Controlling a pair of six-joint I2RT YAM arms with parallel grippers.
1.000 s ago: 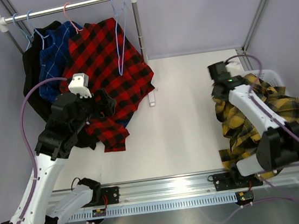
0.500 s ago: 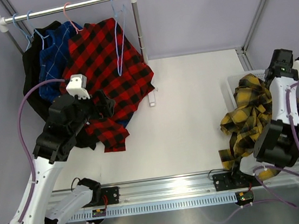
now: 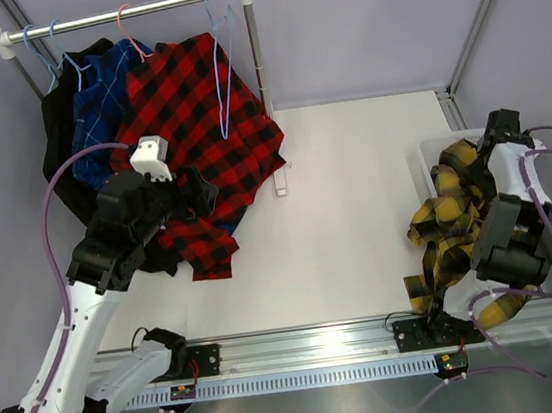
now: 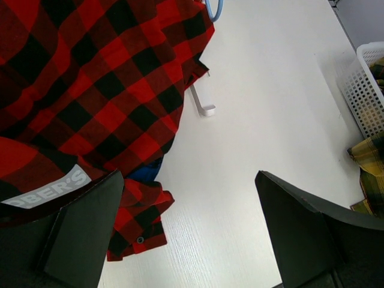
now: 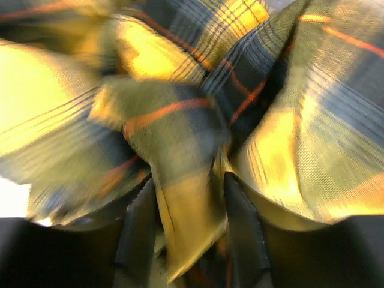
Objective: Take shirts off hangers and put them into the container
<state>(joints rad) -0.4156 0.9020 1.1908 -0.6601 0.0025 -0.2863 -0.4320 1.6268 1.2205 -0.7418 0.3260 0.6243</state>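
Blur smears the right wrist view: a fold of the yellow-and-black shirt (image 5: 180,150) lies between the right gripper (image 5: 189,234) fingers, grip unreadable. The shirt spills over the container (image 3: 437,143), mid-right. The left gripper (image 4: 189,180) gapes empty by the red shirt (image 4: 90,78).

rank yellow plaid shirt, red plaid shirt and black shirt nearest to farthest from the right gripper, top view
1. yellow plaid shirt, far right, at the right gripper
2. red plaid shirt, hanging at back left
3. black shirt, far left edge
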